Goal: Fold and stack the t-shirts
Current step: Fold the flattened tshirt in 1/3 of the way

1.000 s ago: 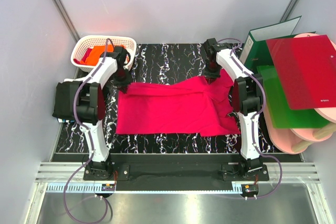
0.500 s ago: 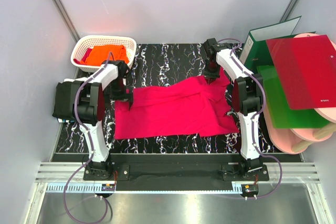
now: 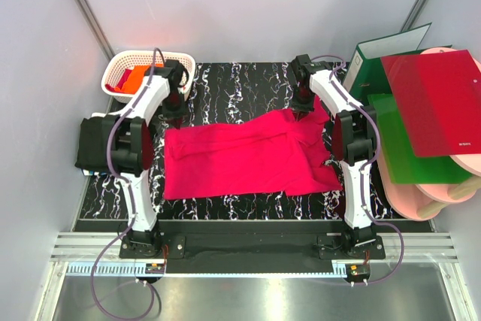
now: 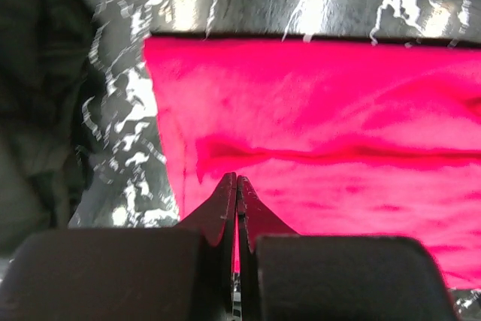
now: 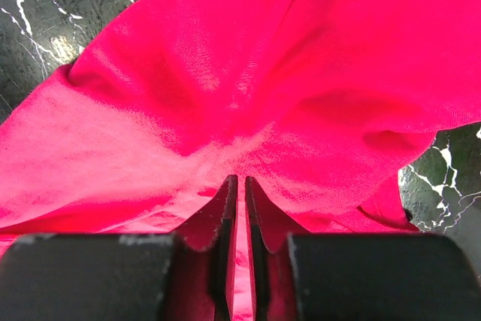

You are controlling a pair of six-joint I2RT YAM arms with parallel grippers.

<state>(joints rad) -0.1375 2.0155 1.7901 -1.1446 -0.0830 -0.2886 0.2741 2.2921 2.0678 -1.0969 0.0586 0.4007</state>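
A crimson-pink t-shirt (image 3: 240,159) lies spread across the black marbled table (image 3: 240,80). My left gripper (image 3: 179,116) hovers above its far left corner, shut with nothing between the jaws. From the left wrist camera, the shirt (image 4: 338,110) lies flat under the gripper (image 4: 237,178). My right gripper (image 3: 301,113) is shut on the shirt's far right part. Through the right wrist camera, the cloth (image 5: 225,73) bunches into the gripper (image 5: 240,180). An orange t-shirt (image 3: 135,77) sits in the basket. A black t-shirt (image 3: 94,144) lies folded at the left, also seen by the left wrist camera (image 4: 37,73).
A white lattice basket (image 3: 124,58) stands at the far left corner. On the right are a red plastic folder (image 3: 432,103), a green folder (image 3: 402,148), a green binder (image 3: 379,58) and pink plates (image 3: 443,193). Grey walls close the sides and back.
The left gripper drew the shirt's far left corner nearer, opened and let it go, then shut and moved back toward the far side. The right gripper has kept its hold.
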